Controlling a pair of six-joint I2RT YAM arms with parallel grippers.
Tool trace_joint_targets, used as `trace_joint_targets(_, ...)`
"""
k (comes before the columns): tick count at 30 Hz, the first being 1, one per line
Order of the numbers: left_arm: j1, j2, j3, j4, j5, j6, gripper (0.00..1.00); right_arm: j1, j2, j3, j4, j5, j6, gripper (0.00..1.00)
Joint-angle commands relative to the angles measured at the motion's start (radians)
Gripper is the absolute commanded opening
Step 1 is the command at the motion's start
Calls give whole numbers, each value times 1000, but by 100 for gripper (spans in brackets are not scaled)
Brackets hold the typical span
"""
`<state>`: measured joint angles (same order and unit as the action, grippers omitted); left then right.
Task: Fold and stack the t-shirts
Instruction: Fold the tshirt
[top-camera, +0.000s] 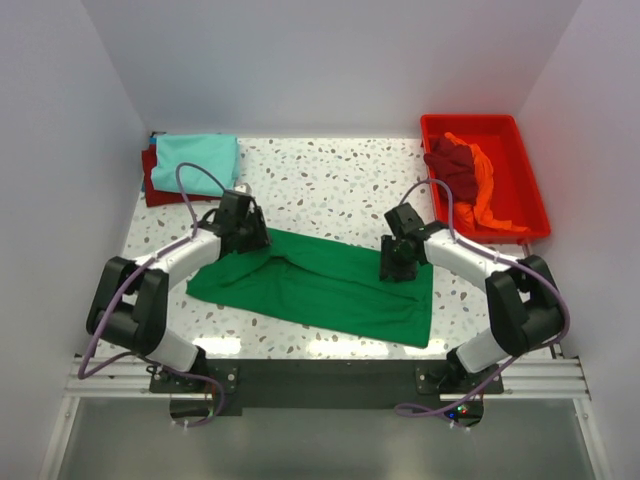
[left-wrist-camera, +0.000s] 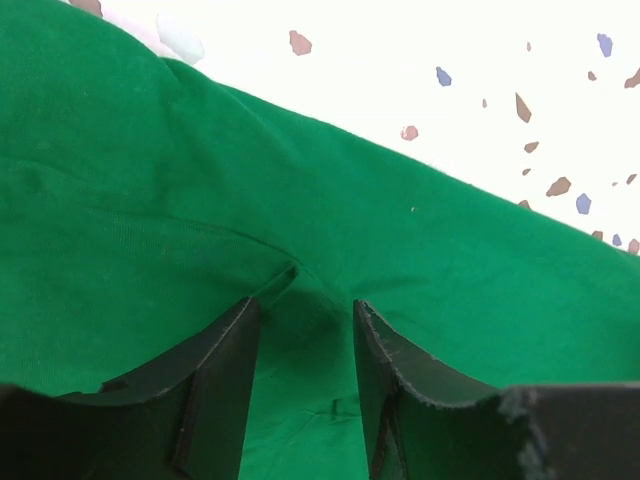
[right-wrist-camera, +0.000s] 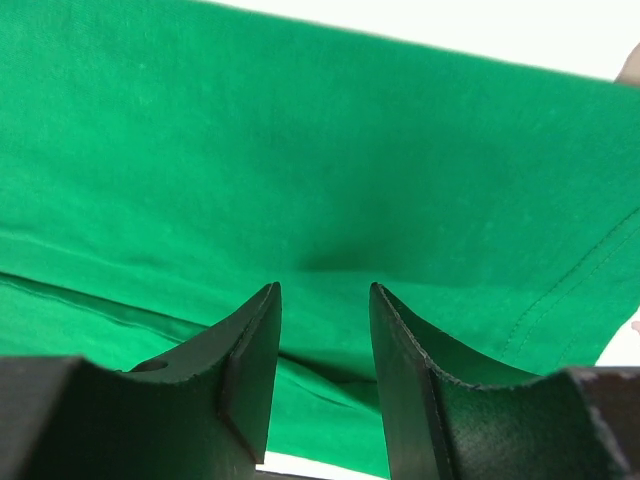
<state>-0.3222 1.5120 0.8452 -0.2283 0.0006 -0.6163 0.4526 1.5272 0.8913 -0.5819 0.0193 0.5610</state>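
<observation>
A bright green t-shirt (top-camera: 320, 285) lies as a long folded band across the middle of the table. My left gripper (top-camera: 252, 238) is down on its far left corner, and in the left wrist view its jaws (left-wrist-camera: 305, 305) stand apart over a small crease in the green cloth (left-wrist-camera: 150, 180), gripping nothing. My right gripper (top-camera: 396, 265) rests on the shirt's far right part. Its jaws (right-wrist-camera: 324, 290) are also apart, with flat green cloth (right-wrist-camera: 300, 130) showing in the gap. A light teal t-shirt (top-camera: 195, 158) lies folded on a dark red one (top-camera: 150, 186) at the back left.
A red plastic tray (top-camera: 470, 122) at the back right holds a crumpled dark red shirt (top-camera: 452, 165) and an orange one (top-camera: 485, 192). The speckled white tabletop (top-camera: 330, 180) is enclosed by white walls on three sides.
</observation>
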Motion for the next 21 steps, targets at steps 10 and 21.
trace_joint_targets(10, -54, -12, 38, -16, -88, 9, 3, 1, 17, -22, 43, -18, 13, 44)
trace_joint_targets(21, -126, -162, -31, -106, -249, -101, 0, 1, 40, -35, 59, -18, 11, 44)
